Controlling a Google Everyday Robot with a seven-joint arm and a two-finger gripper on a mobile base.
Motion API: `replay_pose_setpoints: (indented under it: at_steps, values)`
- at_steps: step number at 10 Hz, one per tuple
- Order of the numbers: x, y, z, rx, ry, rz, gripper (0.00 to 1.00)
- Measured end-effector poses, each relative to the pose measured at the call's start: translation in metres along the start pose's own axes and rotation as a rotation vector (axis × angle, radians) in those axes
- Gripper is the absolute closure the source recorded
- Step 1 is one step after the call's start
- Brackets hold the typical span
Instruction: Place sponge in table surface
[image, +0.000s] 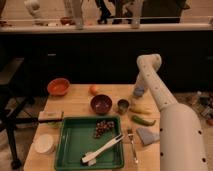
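The gripper (138, 92) hangs low over the far right of the tabletop (75, 106), at the end of the arm that folds down from its white elbow. The jaws are partly open and opening; whether they are still gripping anything I cannot tell. The sponge is not plainly identifiable. It may be hidden at the gripper, or it may be the flat tan block (50, 116) lying on the wood just left of the green tray (65, 150). The gripper's corner is crowded, with a small metal cup (123, 105) just to its left and a yellow piece (140, 109) right below it. A release here could drop the sponge onto these rather than onto bare wood, and a further descent might tip the cup against the dark bowl (101, 103).
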Motion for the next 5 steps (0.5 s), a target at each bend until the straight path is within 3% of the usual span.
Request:
replay_pose_setpoints:
  at_steps: [2, 5]
  values:
    - [0.0000, -0.0002, 0.0000, 0.000, 0.000, 0.000, 0.28]
    - [0.0000, -0.0003, 0.0000, 0.000, 0.000, 0.000, 0.20]
